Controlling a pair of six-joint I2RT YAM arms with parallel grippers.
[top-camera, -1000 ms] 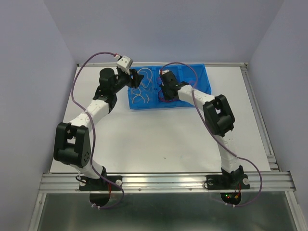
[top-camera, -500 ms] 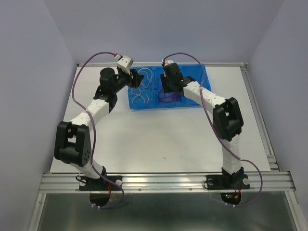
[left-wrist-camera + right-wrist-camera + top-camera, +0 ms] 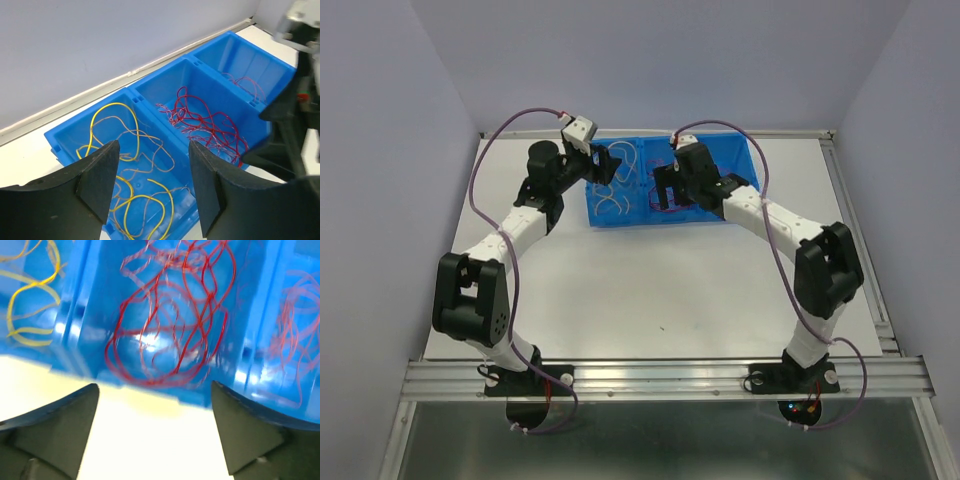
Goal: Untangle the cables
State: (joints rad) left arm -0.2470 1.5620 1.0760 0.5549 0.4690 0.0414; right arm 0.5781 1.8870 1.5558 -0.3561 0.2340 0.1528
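A blue bin with three compartments stands at the back of the table. Its left compartment holds yellow and tan cables, the middle one a dark red tangle, the right one thin pink cables. My left gripper hovers open above the left compartment's near end with nothing between its fingers. My right gripper is open and empty at the bin's near wall, in front of the red cables. From above, the left gripper and right gripper sit over the bin.
The bin lies close to the back wall and the table's rear metal rail. My right arm's black wrist is near the left gripper, on its right. White tabletop stretches in front of the bin.
My right gripper has opened wide, and its elbow has swung out to the right while the wrist rose over the middle compartment. The left arm has hardly moved.
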